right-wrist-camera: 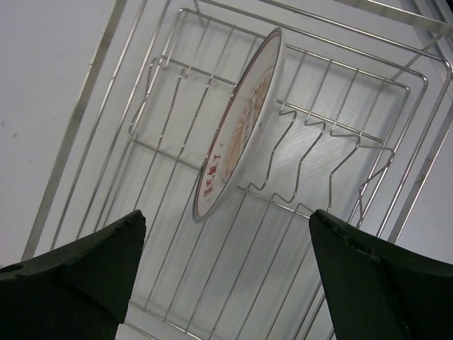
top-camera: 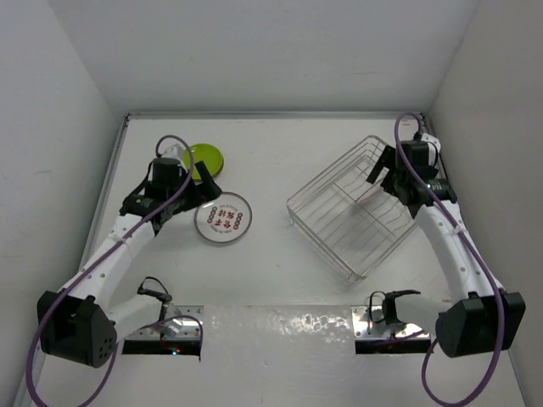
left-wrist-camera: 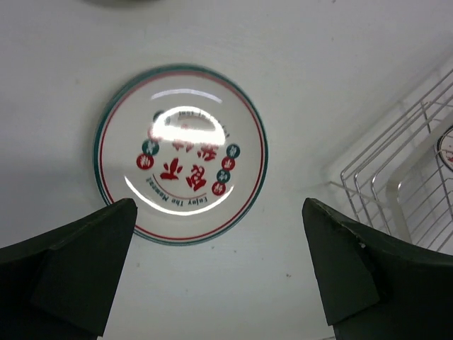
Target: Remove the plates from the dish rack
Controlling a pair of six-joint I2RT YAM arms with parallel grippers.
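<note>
Dish rack (top-camera: 352, 216) right of centre in the top view, skewed on the white desk (top-camera: 280, 153). Inside it, seen from the right wrist, one white plate with orange pattern (right-wrist-camera: 237, 127), standing on edge among the wire prongs, tilted. Right pincer (right-wrist-camera: 226, 216) spread wide over the rack, gripping nothing. Left of centre, flat on the desk: white plate with red characters (top-camera: 223, 219). Up-left of it, a lime green plate (top-camera: 204, 158). Left pincer (left-wrist-camera: 219, 205) wide open just above the red-character plate, holding nothing.
</note>
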